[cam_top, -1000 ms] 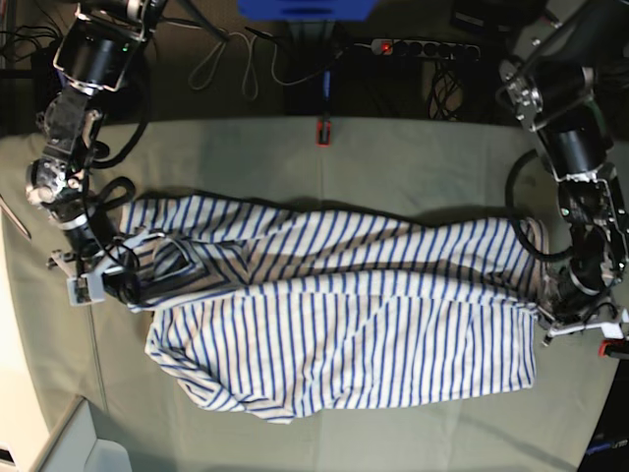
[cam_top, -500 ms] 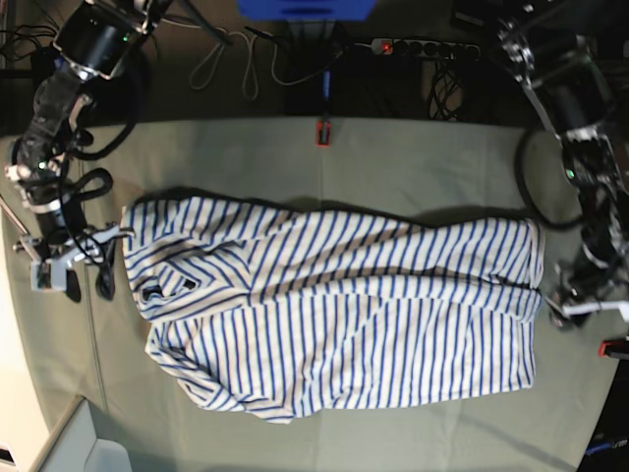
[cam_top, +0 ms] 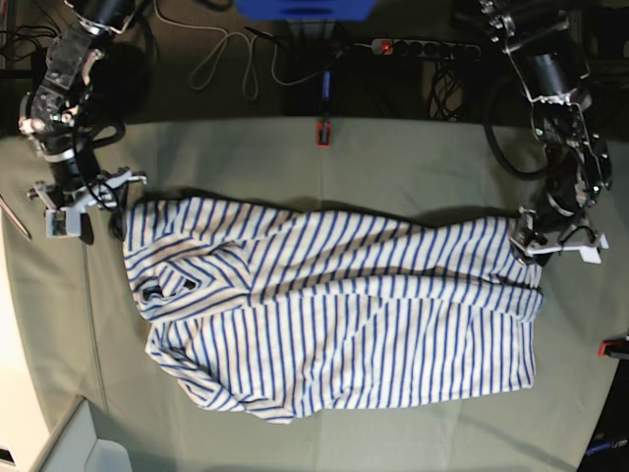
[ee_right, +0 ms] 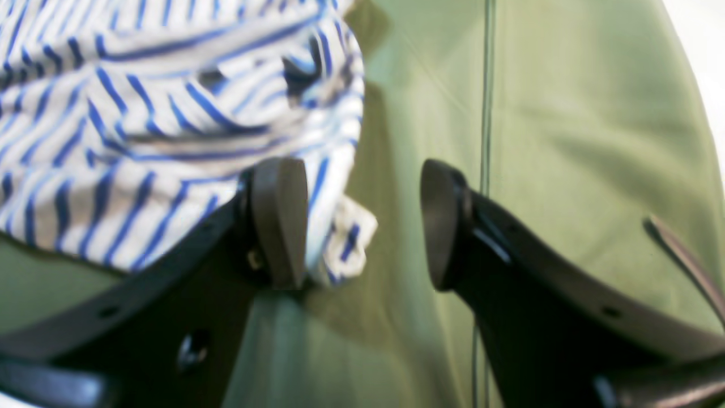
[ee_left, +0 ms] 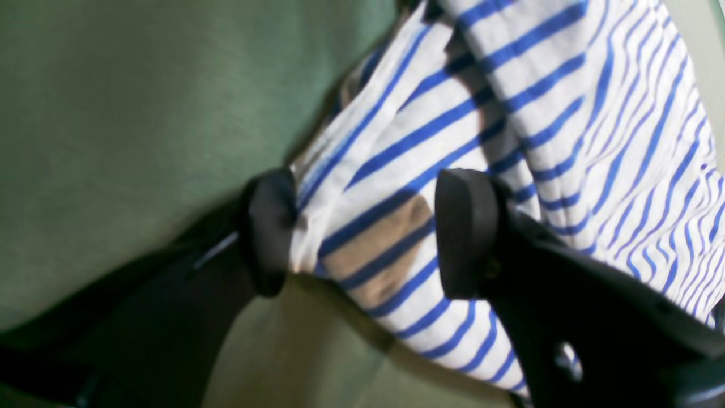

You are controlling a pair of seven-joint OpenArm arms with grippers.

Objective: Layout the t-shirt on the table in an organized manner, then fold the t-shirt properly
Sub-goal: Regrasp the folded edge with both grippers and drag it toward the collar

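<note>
The striped t-shirt (cam_top: 344,315) lies crumpled lengthwise across the green table (cam_top: 413,157), its far half doubled over. My left gripper (cam_top: 552,244) hovers at the shirt's far right corner. In the left wrist view it (ee_left: 365,232) is open, with the shirt's edge (ee_left: 396,187) lying loose between the pads. My right gripper (cam_top: 84,205) stands at the shirt's far left corner. It (ee_right: 359,224) is open in the right wrist view, with the shirt (ee_right: 170,130) against one finger (ee_right: 280,221) and bare table between the pads.
A red clamp (cam_top: 322,131) sits on the table's far edge and another (cam_top: 614,346) at the right edge. Behind the table lie a power strip (cam_top: 423,47) and cables (cam_top: 231,59). A pale box (cam_top: 93,454) stands at the near left corner.
Both grippers have opened and let go of the shirt. Each has moved toward the far side of the table, to the shirt's far corners. The shirt has settled flatter.
</note>
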